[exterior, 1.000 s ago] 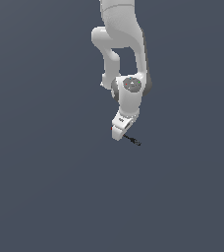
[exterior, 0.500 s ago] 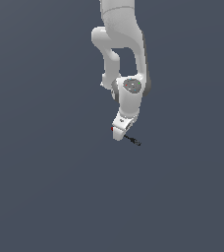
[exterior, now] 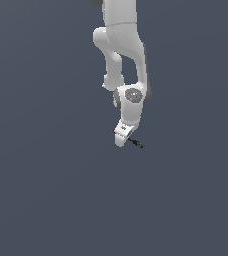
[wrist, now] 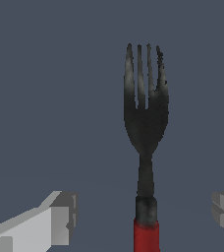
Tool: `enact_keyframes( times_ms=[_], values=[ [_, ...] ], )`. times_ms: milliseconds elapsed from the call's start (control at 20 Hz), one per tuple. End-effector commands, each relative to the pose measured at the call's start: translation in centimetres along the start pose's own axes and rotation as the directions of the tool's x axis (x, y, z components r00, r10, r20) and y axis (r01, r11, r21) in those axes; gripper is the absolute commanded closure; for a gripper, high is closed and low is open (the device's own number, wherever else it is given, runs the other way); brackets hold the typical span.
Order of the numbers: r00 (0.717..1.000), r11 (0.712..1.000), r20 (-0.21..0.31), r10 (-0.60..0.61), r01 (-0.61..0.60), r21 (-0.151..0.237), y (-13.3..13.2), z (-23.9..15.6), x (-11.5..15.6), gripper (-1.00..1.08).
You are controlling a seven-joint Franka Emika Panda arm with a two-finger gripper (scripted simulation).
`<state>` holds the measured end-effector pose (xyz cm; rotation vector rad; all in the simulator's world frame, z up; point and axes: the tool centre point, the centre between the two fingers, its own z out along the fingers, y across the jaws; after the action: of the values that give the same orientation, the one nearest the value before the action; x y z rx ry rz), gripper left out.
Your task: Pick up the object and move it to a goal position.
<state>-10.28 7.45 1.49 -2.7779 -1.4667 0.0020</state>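
The object is a small fork (wrist: 146,123) with black tines and a red handle end, lying on the dark grey floor. My gripper (wrist: 143,219) is open, and its fingers (wrist: 55,221) stand wide apart on either side of the fork's neck without touching it. In the exterior view the white hand (exterior: 122,135) hangs low over the fork (exterior: 136,144). The black end sticks out toward the exterior view's right, and a red bit shows at the hand's other side. The rest of the fork is hidden by the hand.
The white arm (exterior: 121,45) reaches down from the top of the exterior view. Plain dark grey floor (exterior: 46,190) lies all around, with no other objects in sight.
The wrist and hand have dropped lower toward the fork. The fork has not moved.
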Motion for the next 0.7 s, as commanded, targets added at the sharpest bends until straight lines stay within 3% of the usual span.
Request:
enact_keyframes(
  times_ms=[0,150,200,650],
  values=[
    [1.0,1.0,-0.001,-0.001,0.001,-0.001,0.04,0.65,0.02,-0.92],
    [1.0,1.0,-0.001,-0.001,0.001,-0.001,0.04,0.88,0.03,-0.92],
    [1.0,1.0,-0.001,-0.001,0.001,-0.001,0.04,0.88,0.03,1.08],
    [1.0,1.0,-0.001,-0.001,0.001,-0.001,0.04,0.88,0.03,1.08]
  ],
)
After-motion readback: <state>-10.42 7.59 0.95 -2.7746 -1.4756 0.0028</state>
